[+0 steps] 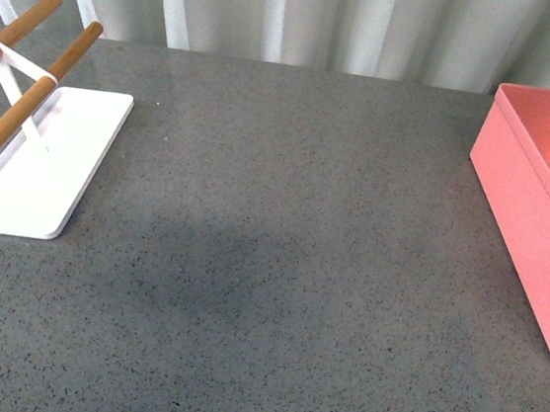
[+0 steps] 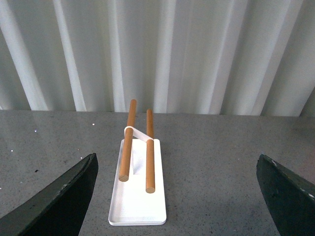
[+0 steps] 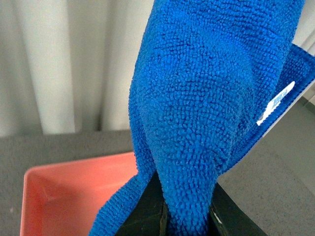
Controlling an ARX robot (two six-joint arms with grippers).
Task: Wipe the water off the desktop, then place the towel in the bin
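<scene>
Hanging from the right gripper (image 3: 187,216), the towel (image 3: 206,98) is shown only in the right wrist view: royal-blue, fluffy, bunched, and pinched between the two dark fingers (image 3: 142,216), which are pressed in on the cloth.

A small white label (image 3: 275,103) is sewn at one hem of the towel; blue print is carried on it, too small to be read. No other writing is seen.

The bin (image 1: 533,206), salmon-pink, is placed at the right edge of the desktop (image 1: 278,266) in the front view, cut off by the frame. In the right wrist view its open inside (image 3: 74,196) is seen just behind the hanging cloth.

The white tray (image 1: 50,171) with two wooden rods (image 1: 30,89) is set at the far left edge, well apart from the bin. Between them a broad bare stretch of speckled grey top is left open, back to the pale corrugated wall (image 1: 326,18).

The left gripper (image 2: 177,196) is seen in its own wrist view only, its fingers (image 2: 59,201) spread wide, nothing held, the tray framed between them further off.
</scene>
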